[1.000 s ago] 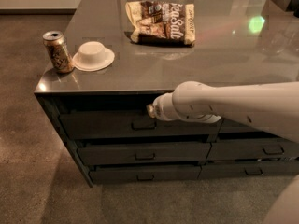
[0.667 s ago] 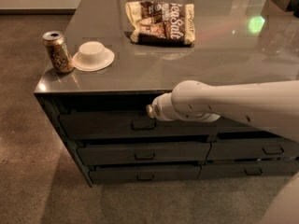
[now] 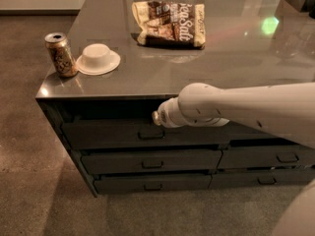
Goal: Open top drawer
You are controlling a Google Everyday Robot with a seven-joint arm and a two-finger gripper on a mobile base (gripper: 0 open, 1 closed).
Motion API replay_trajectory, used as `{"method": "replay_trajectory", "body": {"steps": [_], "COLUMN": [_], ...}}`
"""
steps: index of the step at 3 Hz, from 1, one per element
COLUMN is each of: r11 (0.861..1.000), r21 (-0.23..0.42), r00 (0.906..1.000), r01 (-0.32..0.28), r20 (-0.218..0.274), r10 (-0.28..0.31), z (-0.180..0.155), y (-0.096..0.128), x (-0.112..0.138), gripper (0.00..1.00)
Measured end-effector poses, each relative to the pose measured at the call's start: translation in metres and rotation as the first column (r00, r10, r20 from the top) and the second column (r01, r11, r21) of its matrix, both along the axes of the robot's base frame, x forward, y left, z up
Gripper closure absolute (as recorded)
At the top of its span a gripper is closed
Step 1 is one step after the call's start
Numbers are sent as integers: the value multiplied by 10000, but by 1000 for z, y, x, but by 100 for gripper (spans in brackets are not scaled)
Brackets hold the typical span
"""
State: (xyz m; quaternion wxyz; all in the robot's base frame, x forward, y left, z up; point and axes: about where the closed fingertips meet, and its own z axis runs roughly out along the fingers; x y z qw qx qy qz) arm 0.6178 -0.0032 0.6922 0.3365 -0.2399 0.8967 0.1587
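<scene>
Here, four shallower drawers [image 3: 113,162] (two per stack) lie lowest. Above them sits the one top drawer [image 3: 103,134]: wide, dark grey, front facing the camera, long axis left to right. The gripper [image 3: 158,117] hangs just above its handle [image 3: 151,134]; whether it is open or closed cannot be told. Beyond, on the counter [image 3: 236,58]: one can [image 3: 61,54], one bowl [image 3: 98,59], one snack bag [image 3: 171,23].

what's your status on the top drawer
Gripper at top drawer, just above its handle. Drawer not clearly open. Nothing in front of it.
</scene>
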Motion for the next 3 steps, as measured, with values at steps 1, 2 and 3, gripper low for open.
{"method": "replay_trajectory", "body": {"steps": [1,2,3], "r11": [10000,9998,9998], "r21": [-2,-103,-104], "r00": [10000,9998,9998], "r01": [-3,-185,-185], "r20": [-2,-107,-108], "r10": [3,184,184], "z": [1,0,1], "y": [0,3,3], "x": [0,-3,-3], "gripper": [100,100,100]}}
